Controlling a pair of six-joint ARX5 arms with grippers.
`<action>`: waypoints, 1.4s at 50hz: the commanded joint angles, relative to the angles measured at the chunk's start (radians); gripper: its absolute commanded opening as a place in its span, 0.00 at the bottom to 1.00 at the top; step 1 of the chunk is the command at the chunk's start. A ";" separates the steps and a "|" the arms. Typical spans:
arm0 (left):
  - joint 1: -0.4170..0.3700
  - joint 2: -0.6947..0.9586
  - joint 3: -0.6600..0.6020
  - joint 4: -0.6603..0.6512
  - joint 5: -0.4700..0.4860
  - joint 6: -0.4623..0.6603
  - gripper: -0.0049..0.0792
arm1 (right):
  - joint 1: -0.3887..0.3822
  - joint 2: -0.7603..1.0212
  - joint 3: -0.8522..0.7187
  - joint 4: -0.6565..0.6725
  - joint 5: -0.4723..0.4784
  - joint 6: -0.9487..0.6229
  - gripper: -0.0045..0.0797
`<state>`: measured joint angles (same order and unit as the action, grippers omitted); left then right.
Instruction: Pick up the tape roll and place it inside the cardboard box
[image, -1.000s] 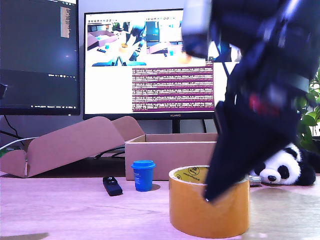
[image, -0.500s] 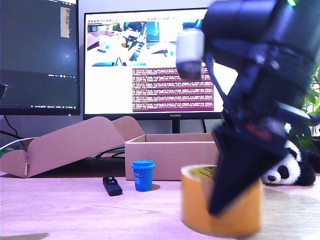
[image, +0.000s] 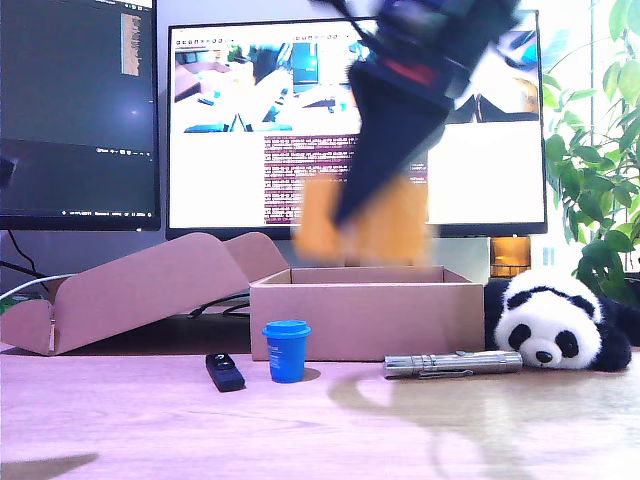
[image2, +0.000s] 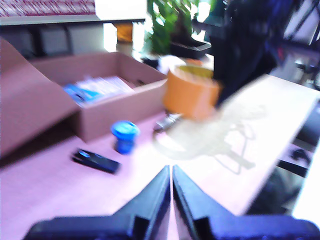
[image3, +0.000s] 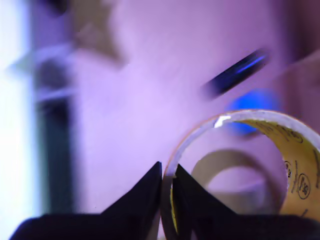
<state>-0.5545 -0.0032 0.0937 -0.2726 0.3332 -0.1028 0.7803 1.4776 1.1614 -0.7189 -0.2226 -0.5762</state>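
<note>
The tape roll (image: 372, 222), a blurred brownish-orange ring, hangs in the air just above the cardboard box (image: 360, 318) in the exterior view. My second gripper (image: 352, 210) comes down from the top of that view, shut on the roll's wall. In the second wrist view its tips (image3: 166, 172) pinch the rim of the tape roll (image3: 300, 165), whose yellowish printed core shows. My first gripper (image2: 171, 170) is shut on nothing, low over the table and well back from the box (image2: 115, 102). From there the tape roll (image2: 192, 92) shows in front of the dark arm.
A blue cup (image: 287, 350), a black stick (image: 225, 372) and a metal flashlight (image: 455, 364) lie before the box. A flattened cardboard piece (image: 130, 285) lies at the exterior view's left, a panda toy (image: 550, 335) at its right. Blue-white items (image2: 95, 89) lie inside the box.
The second gripper has lifted the tape roll off the table, up and toward the exterior view's left, to above the box. The flashlight behind it now shows.
</note>
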 joint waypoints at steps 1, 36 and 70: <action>-0.001 -0.010 -0.024 0.032 -0.015 0.007 0.03 | -0.005 0.003 0.017 0.046 0.051 0.000 0.04; -0.001 -0.010 -0.024 0.077 -0.118 0.006 0.03 | -0.246 0.282 0.209 0.320 0.134 0.090 0.04; -0.001 -0.010 -0.024 0.056 -0.118 0.006 0.03 | -0.338 0.593 0.516 0.006 -0.060 0.293 0.04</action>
<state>-0.5545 -0.0032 0.0933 -0.2245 0.2150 -0.1013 0.4347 2.0560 1.6745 -0.7071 -0.2787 -0.2852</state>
